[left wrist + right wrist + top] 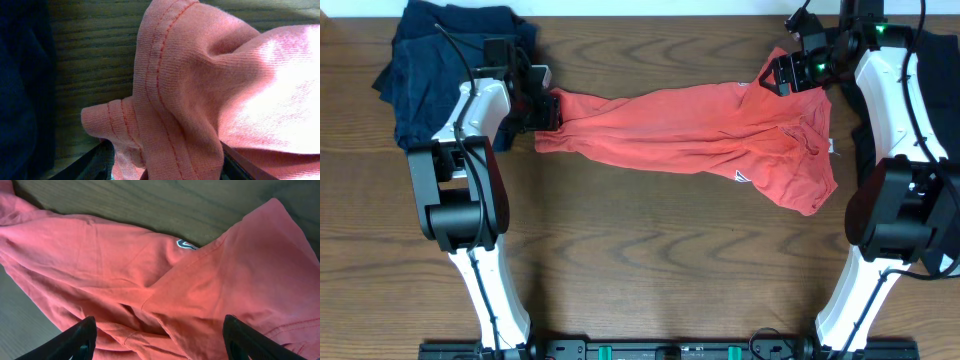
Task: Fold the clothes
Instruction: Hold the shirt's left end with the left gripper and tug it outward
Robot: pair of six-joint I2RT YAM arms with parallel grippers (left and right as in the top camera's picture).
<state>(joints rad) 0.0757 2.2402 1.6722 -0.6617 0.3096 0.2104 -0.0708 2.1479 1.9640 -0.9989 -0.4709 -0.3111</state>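
A red-orange T-shirt [690, 130] lies stretched in a long crumpled band across the back of the wooden table [650, 260]. My left gripper [548, 105] is at its left end. In the left wrist view a thick bunch of hemmed cloth [200, 90] fills the gap of the left gripper [165, 170], which is part open. My right gripper [782, 78] hangs over the shirt's right end. Seen from the right wrist, the right gripper [157, 340] is open, its fingers spread wide above the wrinkled shirt [150, 265] with nothing pinched between them.
A heap of navy garments [440, 60] lies at the back left, just behind the left arm, and shows as a dark mass [20, 90] in the left wrist view. A black garment [935, 70] sits at the right edge behind the right arm.
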